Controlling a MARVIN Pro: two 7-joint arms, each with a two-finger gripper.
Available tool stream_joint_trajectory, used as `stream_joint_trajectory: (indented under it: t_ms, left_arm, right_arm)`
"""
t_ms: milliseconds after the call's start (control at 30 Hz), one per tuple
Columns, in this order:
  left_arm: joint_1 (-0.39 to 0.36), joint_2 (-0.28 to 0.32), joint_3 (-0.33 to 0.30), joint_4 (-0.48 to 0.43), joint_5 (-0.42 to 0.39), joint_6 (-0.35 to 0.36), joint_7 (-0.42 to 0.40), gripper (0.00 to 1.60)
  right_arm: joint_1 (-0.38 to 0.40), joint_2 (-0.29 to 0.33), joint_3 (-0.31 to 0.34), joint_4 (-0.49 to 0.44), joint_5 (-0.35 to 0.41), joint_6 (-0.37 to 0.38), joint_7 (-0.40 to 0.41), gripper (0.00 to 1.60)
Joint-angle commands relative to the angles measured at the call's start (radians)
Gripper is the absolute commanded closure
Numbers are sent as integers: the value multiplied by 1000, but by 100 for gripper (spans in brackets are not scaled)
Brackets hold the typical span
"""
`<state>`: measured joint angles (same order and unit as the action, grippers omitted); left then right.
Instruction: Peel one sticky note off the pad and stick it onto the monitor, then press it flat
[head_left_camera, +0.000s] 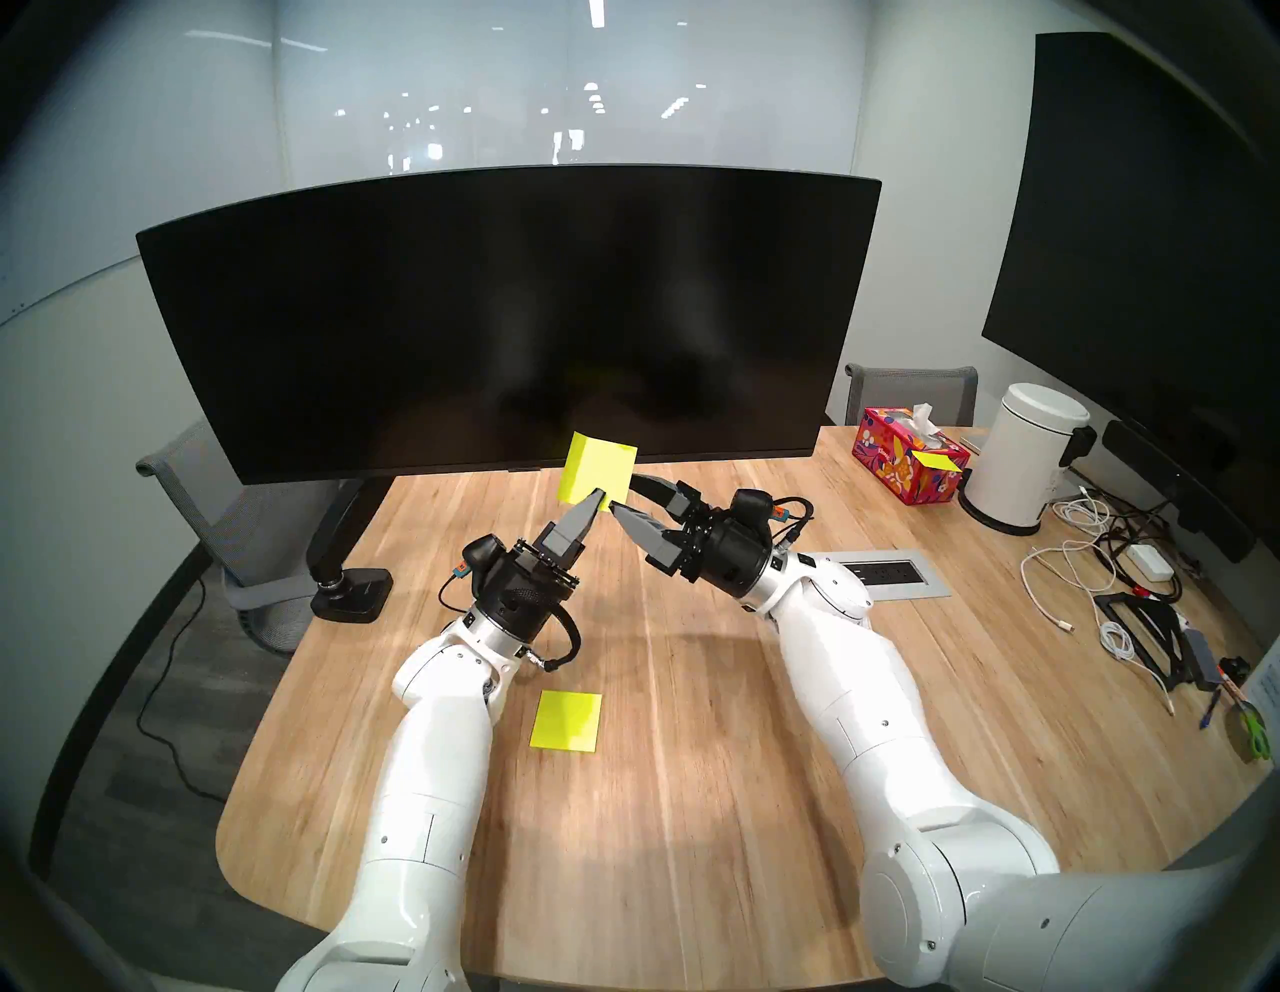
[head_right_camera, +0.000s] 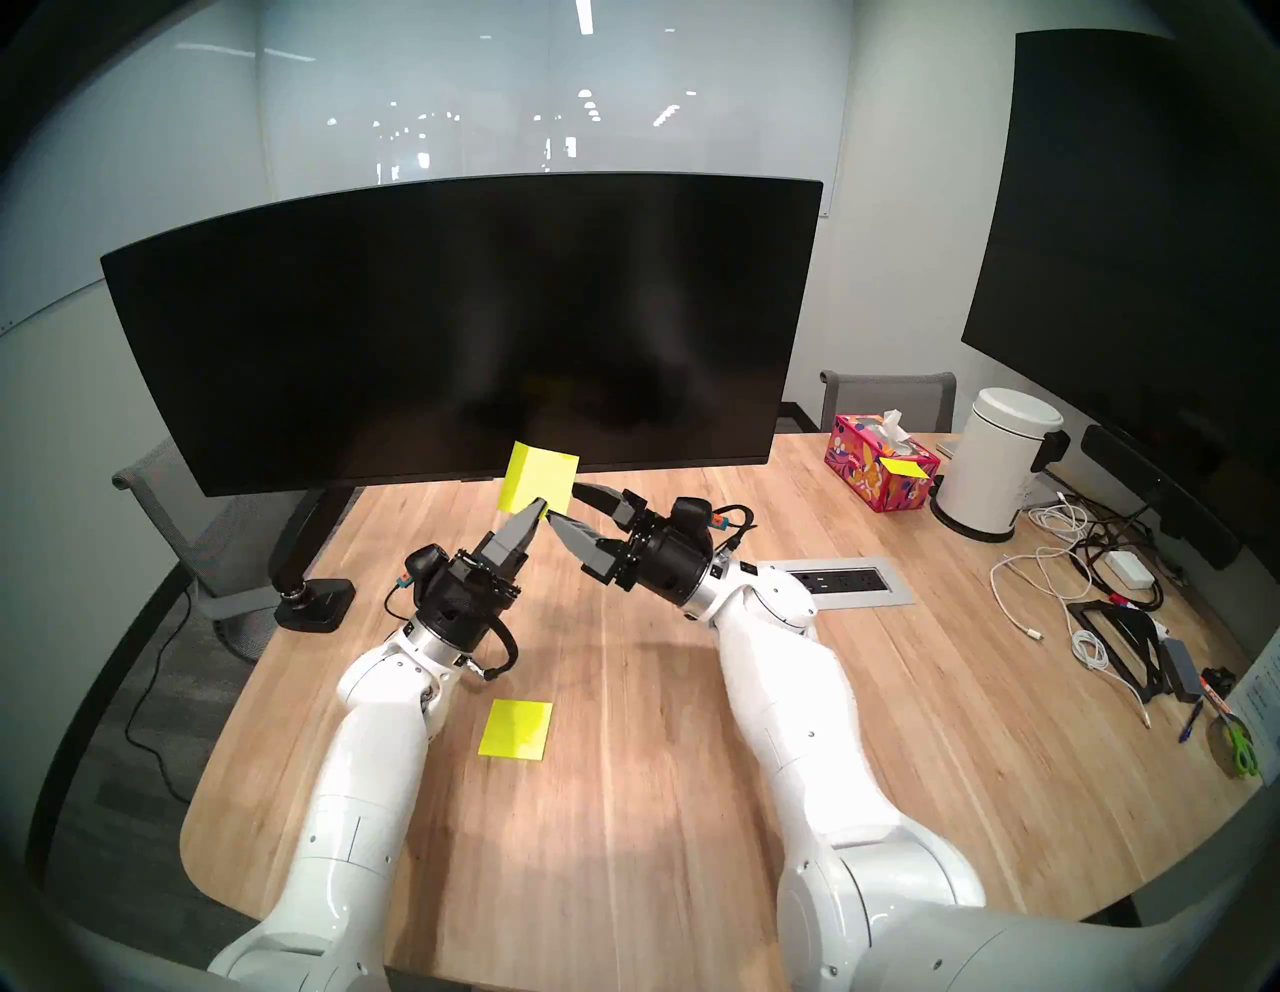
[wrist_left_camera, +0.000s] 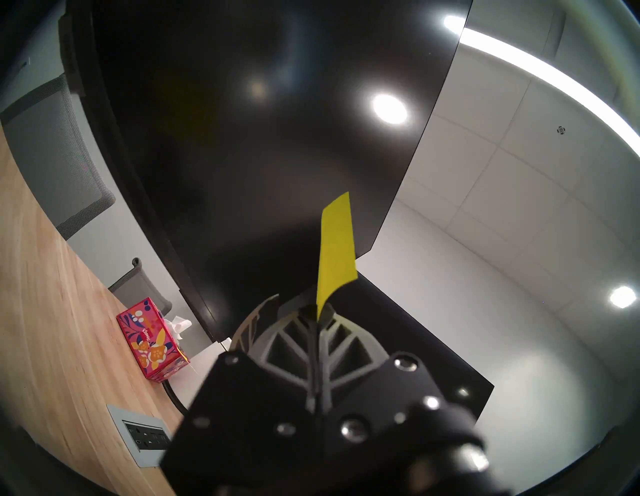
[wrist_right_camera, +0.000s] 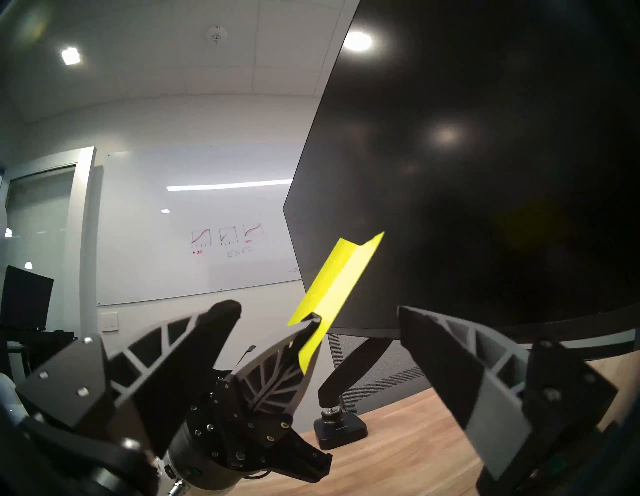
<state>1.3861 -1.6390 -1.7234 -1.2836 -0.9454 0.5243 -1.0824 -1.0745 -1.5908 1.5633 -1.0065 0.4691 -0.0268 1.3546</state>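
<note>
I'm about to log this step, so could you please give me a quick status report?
Left gripper shut on thin yellow-green paper sticky note. Right gripper open, straddling it. Note short of wide curved black monitor, unstuck. Nothing between.

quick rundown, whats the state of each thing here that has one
sticky note: off the pad, pinched at its lower edge, held up in front of the monitor, not stuck yet
pad: flat on the table, untouched
monitor: screen dark, nothing stuck on it
left tool: shut on the sticky note
right tool: open, beside the note
tissue box: open, tissue sticking out
</note>
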Motion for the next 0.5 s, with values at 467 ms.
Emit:
stream_joint_trajectory:
  t_ms: [467]
  left_arm:
    - [-109,134,19,-18,49,42,-54,160]
  right_arm:
    - [-2,3,18,-41,-6,22,-11,0]
